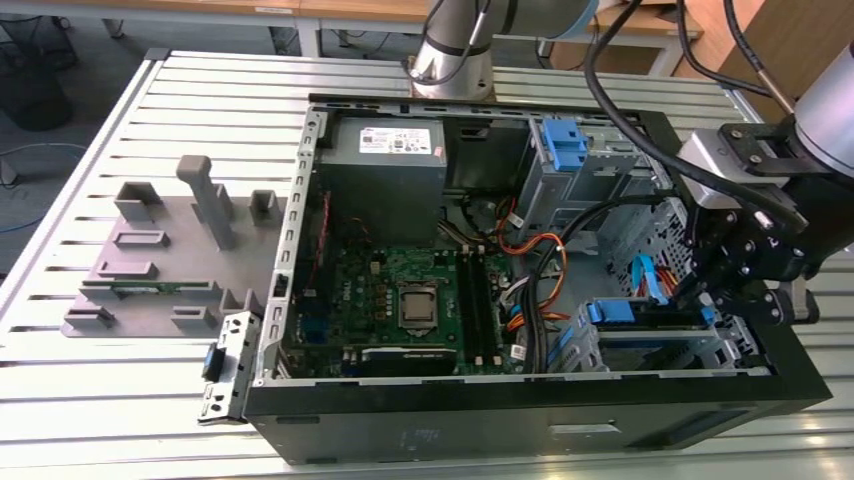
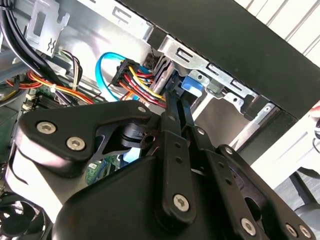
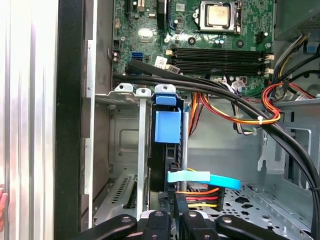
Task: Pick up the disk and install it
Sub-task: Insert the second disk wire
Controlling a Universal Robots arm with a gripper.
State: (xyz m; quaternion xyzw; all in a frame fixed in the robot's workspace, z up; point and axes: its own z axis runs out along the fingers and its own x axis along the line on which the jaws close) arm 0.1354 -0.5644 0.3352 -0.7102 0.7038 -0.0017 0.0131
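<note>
Gripper: my gripper (image 1: pixel 742 300) is hanging over the computer case (image 1: pixel 534 412), at its front corner on the exterior view's right, and reaching down into the drive cage (image 3: pixel 125 91).

Fingers: in the second wrist view my gripper (image 2: pixel 173 93) is holding its two black fingers (image 2: pixel 172 117) drawn close together, almost side by side; I am seeing nothing pinched between them.

Disk: the disk (image 3: pixel 167 125) is sitting edge-up in the drive cage inside the computer case, its blue carrier facing the first wrist view. In the exterior view the disk (image 1: pixel 625 312) is showing as a blue strip in that same cage, just beside my gripper.

Contact: in the first wrist view my gripper (image 3: pixel 172 222) is lining up with the disk's near end; whether I am touching it, I cannot tell.

Cables: a light blue data cable (image 3: pixel 200 177) and a bundle of red, yellow and black power wires (image 3: pixel 200 197) are running in at the disk's near end, inside the computer case.

Motherboard: the green motherboard (image 1: pixel 400 300) is lying on the floor of the computer case, beyond the drive cage.

Power supply: the grey power supply (image 1: pixel 384 160) is sitting in the far corner of the computer case.

Table: a slatted metal table (image 1: pixel 80 400) is carrying the computer case.
</note>
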